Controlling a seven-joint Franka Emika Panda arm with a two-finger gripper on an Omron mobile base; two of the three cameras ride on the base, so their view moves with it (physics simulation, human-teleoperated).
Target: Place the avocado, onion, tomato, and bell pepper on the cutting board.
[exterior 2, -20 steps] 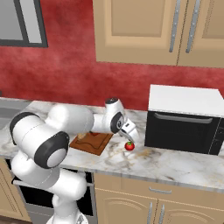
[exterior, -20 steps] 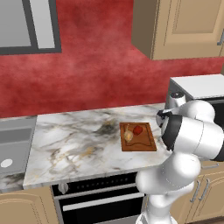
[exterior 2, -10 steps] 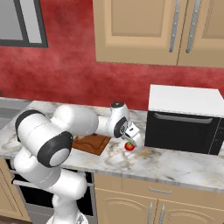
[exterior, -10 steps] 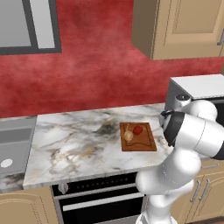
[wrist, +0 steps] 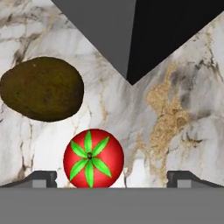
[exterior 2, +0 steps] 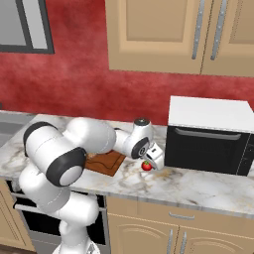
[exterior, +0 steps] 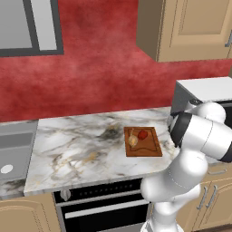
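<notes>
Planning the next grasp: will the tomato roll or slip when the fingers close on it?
Likely rolls: the tomato is round, lying free on flat marble counter. Its skin looks smooth, so it may squirt sideways, as it sits nearer one of the open fingers. A nudge could send it toward the avocado nearby.

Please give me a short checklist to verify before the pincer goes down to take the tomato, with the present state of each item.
1. Pincer open: ok, both tips stand wide apart in the hand view.
2. Tomato between the tips: not ok, it sits nearer one tip than the other.
3. Avocado apart from the tomato: ok, a gap of countertop shows between them.
4. Microwave clear of the pincer: cannot tell, its corner is close.
5. Free room on the cutting board: ok, the onion and bell pepper leave bare wood.
</notes>
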